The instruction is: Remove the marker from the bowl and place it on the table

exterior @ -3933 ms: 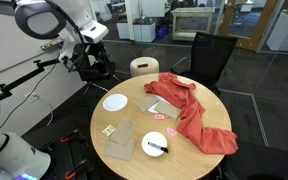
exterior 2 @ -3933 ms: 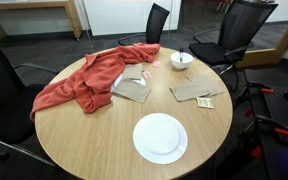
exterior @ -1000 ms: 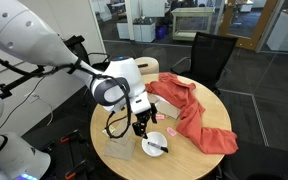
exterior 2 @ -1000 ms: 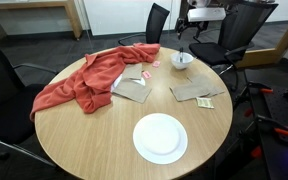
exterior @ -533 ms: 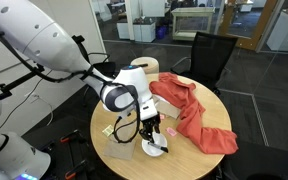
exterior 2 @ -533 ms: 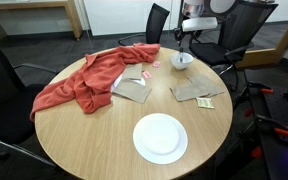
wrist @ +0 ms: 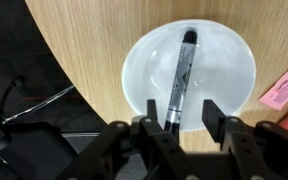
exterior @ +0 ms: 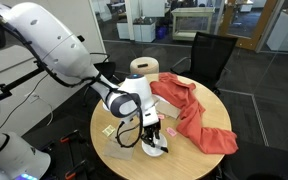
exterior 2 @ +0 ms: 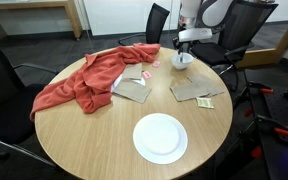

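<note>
1. My jaws are partly open and empty, hovering over the bowl (wrist: 234, 75) on the surface (wrist: 79, 60).
2. The marker (wrist: 181, 75) leans in it, its near end lined up between them.
3. It looks light, stiff and probably slick, so I'd pinch across mid-barrel.

In an exterior view, the white robot arm (exterior: 69, 48) bends down over the round wooden table (exterior: 184, 165). Its gripper (exterior: 152, 134) hangs just above the white bowl (exterior: 158, 149) near the table's edge. A red cloth (exterior: 196, 118) lies beside the bowl, and a black chair (exterior: 210, 55) stands behind the table.
</note>
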Motion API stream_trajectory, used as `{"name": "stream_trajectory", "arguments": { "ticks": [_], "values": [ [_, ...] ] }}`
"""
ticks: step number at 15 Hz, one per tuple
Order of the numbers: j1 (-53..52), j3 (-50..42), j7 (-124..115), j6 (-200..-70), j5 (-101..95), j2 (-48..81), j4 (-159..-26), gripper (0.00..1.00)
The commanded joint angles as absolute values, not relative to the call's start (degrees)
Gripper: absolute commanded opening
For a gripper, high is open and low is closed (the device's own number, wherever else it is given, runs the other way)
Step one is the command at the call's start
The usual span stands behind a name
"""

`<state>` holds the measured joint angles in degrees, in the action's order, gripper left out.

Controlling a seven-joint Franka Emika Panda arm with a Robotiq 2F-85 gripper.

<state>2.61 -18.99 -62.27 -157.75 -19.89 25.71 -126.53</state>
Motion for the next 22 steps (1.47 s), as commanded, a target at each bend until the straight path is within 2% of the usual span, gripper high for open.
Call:
{"name": "stream_trajectory", "arguments": {
  "ticks": [1, 15, 17, 19, 20, 22],
  "values": [
    [0.5, -21.1, -62.2, -159.4, -17.5, 27.8, -125.8, 0.52],
    [-2.7, -23.8, -62.0, -161.8, -14.0, 33.2, -123.8, 0.49],
    [-2.9, -23.9, -61.9, -161.8, -13.3, 33.9, -123.4, 0.23],
    [-3.2, -24.0, -61.9, -161.9, -12.7, 34.5, -122.9, 0.07],
    [-3.5, -24.2, -62.0, -161.9, -12.5, 34.6, -122.7, 0.01],
    [-4.5, -25.2, -62.4, -161.8, -12.8, 34.6, -122.6, 0.05]
  ]
}}
